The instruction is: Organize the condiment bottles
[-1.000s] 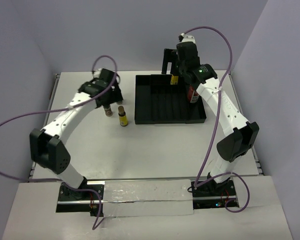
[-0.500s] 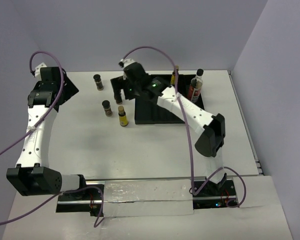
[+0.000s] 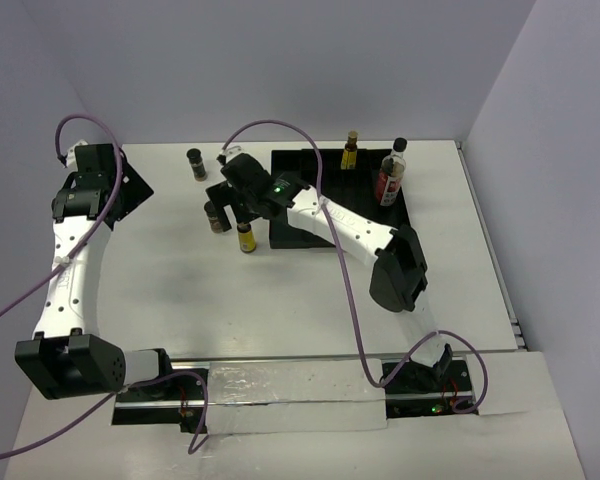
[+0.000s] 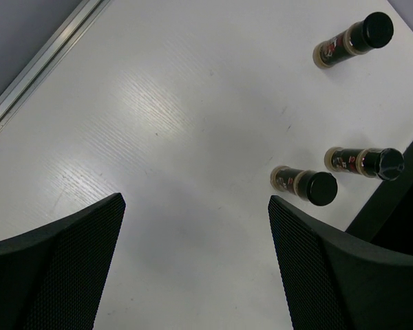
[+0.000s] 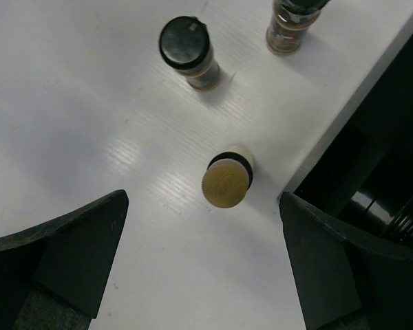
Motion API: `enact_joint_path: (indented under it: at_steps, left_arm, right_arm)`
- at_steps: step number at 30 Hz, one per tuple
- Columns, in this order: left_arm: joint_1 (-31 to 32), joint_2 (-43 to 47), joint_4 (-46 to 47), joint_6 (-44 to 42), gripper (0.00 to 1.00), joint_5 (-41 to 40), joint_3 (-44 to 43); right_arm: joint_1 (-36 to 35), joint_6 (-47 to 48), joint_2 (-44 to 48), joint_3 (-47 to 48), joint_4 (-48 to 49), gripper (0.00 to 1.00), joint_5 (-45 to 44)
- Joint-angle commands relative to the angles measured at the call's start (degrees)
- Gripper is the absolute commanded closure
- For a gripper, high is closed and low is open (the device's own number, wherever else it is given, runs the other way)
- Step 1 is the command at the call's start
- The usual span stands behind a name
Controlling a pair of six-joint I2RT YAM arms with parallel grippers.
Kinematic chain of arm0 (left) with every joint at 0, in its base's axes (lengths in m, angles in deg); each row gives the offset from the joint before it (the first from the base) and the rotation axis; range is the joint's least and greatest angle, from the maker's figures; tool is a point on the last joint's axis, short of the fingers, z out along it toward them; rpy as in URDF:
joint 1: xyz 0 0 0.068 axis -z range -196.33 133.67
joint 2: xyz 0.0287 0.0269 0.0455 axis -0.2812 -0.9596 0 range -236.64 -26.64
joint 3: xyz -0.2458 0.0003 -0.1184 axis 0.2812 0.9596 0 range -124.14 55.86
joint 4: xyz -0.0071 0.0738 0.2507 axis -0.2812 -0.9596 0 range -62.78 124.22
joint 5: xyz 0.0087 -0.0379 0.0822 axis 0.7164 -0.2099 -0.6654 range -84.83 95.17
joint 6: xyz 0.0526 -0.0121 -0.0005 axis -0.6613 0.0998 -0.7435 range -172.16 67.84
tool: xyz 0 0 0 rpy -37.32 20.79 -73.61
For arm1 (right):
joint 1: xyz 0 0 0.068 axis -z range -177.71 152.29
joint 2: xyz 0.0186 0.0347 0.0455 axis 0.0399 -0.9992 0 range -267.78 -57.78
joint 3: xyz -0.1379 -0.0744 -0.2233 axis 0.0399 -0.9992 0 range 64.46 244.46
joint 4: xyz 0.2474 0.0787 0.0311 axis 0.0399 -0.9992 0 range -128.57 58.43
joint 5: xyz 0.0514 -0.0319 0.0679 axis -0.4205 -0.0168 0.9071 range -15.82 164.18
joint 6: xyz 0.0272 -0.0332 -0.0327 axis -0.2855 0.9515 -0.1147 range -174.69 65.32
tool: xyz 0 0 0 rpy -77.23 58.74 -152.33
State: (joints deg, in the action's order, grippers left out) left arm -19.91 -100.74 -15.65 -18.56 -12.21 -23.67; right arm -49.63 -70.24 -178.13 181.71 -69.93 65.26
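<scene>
Right wrist view: the right gripper (image 5: pixel 202 199) hangs with its jaws wide apart and nothing between them. A yellow bottle (image 5: pixel 226 180) stands almost straight below, a little nearer the right finger (image 5: pixel 337 261). It is upright, so its long axis points up at the camera and only its tan cap and shoulder show. The black tray (image 5: pixel 392 130) lies just to its right. 2 dark bottles (image 5: pixel 190 51) with black lids stand farther off on the bare table.

In the top view the right arm reaches left across the tray, clearly the nearer arm. The left gripper (image 4: pixel 193 206) is also spread and holds nothing. It sits well apart at the far left edge of the table (image 3: pixel 160 280). Another yellow bottle (image 3: pixel 351 152) and a reddish bottle (image 3: pixel 388 183) already stand in the tray.

Compared with 0.5 s ago, the right gripper has slid a little left and nearer, from over a dark bottle toward the yellow one. The left arm has barely moved. A straight descent looks like the likely next step.
</scene>
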Motion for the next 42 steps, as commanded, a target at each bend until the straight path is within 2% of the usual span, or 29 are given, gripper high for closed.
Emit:
enact_joint_path:
  at_steps: [1, 8, 13, 17, 27, 31, 33, 34, 35, 42]
  left_arm:
    - [-0.24, 1.45, 1.56, -0.82, 0.07, 1.56, 0.47]
    - [-0.29, 1.68, 1.79, -0.73, 0.07, 2.10, 1.05]
    - [-0.23, 1.68, 1.88, -0.73, 0.07, 2.18, 1.55]
    - [-0.21, 1.68, 1.97, -0.73, 0.07, 2.26, 1.76]
    - [-0.29, 1.50, 2.05, -0.73, 0.07, 2.39, 2.14]
    - [-0.29, 1.50, 2.05, -0.73, 0.07, 2.50, 2.37]
    - [-0.29, 1.50, 2.05, -0.73, 0.07, 2.53, 2.45]
    - [-0.29, 1.49, 2.05, -0.73, 0.07, 2.53, 2.46]
    - [-0.29, 1.43, 2.05, -0.73, 0.07, 2.53, 2.52]
    - [-0.29, 1.33, 1.97, -0.73, 0.07, 2.32, 2.37]
  right_arm:
    - [-0.11, 0.08, -2.05, 0.53, 1.90, 0.05, -4.35]
    - [-0.11, 0.08, -5.26, 3.16, 1.09, 0.15, -3.65]
    - [-0.11, 0.08, -6.39, 3.71, 0.74, 0.33, -3.47]
    - [-0.03, 0.08, -6.65, 3.59, 0.56, 0.40, -3.30]
    - [-0.11, 0.08, -7.43, 4.90, 0.35, 0.45, -3.30]
    - [-0.11, 0.08, -7.45, 5.07, 0.27, 0.59, -3.38]
    - [-0.11, 0.08, -7.34, 5.35, 0.12, 0.72, -3.48]
    - [-0.10, 0.08, -7.22, 5.39, 0.09, 0.85, -3.58]
    - [-0.04, 0.08, -6.92, 5.63, -0.09, 0.90, -3.70]
    - [1.32, 0.08, -3.82, 11.77, -0.46, 0.91, -6.13]
